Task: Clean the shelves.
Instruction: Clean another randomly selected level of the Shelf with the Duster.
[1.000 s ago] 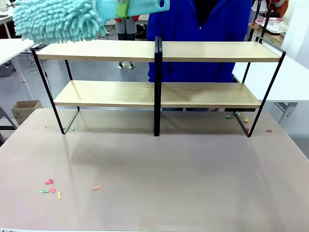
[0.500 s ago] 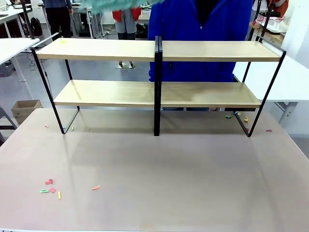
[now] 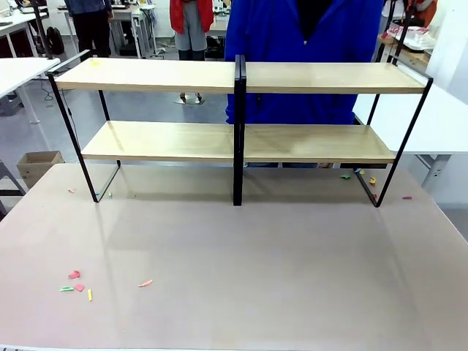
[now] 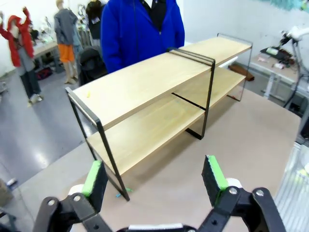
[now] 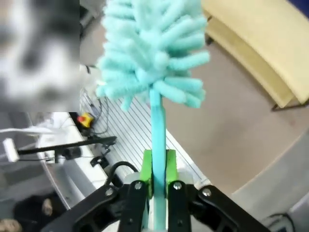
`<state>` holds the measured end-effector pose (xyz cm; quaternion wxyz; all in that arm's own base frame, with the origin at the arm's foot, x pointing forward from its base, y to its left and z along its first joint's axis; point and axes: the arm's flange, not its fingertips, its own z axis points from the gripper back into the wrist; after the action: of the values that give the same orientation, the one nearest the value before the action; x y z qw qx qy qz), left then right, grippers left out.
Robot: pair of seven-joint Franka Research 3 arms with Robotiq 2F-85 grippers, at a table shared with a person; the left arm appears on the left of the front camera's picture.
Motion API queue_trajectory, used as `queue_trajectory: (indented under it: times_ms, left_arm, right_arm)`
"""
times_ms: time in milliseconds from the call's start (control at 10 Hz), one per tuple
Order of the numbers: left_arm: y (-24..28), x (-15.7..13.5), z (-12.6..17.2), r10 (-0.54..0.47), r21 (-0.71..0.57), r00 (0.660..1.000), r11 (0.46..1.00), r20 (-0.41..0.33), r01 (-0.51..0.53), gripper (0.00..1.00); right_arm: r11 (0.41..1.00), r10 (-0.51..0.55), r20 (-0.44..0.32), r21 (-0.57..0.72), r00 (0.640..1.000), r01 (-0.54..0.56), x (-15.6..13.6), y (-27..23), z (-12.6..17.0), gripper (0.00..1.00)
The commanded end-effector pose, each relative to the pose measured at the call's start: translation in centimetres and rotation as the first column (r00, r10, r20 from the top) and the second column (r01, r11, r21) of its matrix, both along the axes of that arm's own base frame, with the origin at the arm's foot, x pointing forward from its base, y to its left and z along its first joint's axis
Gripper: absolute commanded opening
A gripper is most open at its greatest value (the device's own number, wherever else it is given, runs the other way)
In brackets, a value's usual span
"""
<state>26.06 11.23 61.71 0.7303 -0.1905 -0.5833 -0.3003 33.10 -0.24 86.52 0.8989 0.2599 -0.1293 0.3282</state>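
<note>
The shelves (image 3: pixel 241 77) stand at the far side of the beige table: two long light-wood boards in a thin black frame with a black centre post. A small yellow scrap (image 3: pixel 95 63) lies at the left end of the top board. In the left wrist view the shelves (image 4: pixel 159 82) lie ahead of my left gripper (image 4: pixel 154 176), which hangs open and holds nothing. My right gripper (image 5: pixel 158 169) is shut on the handle of a turquoise fluffy duster (image 5: pixel 152 53), with the shelves (image 5: pixel 260 43) seen below at the upper right.
A person in a blue top (image 3: pixel 300 44) stands right behind the rack. Small coloured scraps lie on the table at the front left (image 3: pixel 77 281) and near the rack's right foot (image 3: pixel 365 178). White tables flank both sides; a cardboard box (image 3: pixel 38 167) sits on the floor at left.
The duster was over the left end of the top board a second ago. It rose out of the top of the front view and is gone from it now.
</note>
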Motion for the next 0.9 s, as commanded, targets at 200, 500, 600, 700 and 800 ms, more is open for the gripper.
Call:
queue_trajectory:
  times_ms: [200, 500, 600, 700, 800]
  left_arm:
    - [0.0, 0.0, 0.0, -0.002, 0.009, 1.000, 1.000, -0.004, 0.002, 1.00]
    - [0.0, 0.0, 0.0, -0.002, 0.009, 1.000, 1.000, -0.004, 0.002, 1.00]
    - [0.0, 0.0, 0.0, -0.002, 0.009, 1.000, 1.000, -0.004, 0.002, 1.00]
    - [0.0, 0.0, 0.0, -0.002, 0.009, 1.000, 1.000, -0.004, 0.002, 1.00]
    - [0.0, 0.0, 0.0, -0.002, 0.009, 1.000, 1.000, -0.004, 0.002, 1.00]
  right_arm:
    - [0.999, -0.027, -0.023, 0.017, 0.999, 0.027, -1.2, -2.3, -3.2, 0.12]
    - [0.999, -0.027, -0.023, 0.017, 0.999, 0.027, -1.2, -2.3, -3.2, 0.12]
    - [1.000, -0.023, -0.021, 0.009, 0.999, 0.023, -2.1, -2.1, -5.5, 0.12]
    - [1.000, 0.004, -0.001, -0.018, 1.000, -0.004, -1.1, 0.6, -4.6, 0.12]
    - [0.998, 0.032, 0.022, -0.052, 0.999, -0.031, 0.6, 4.8, -3.5, 0.12]
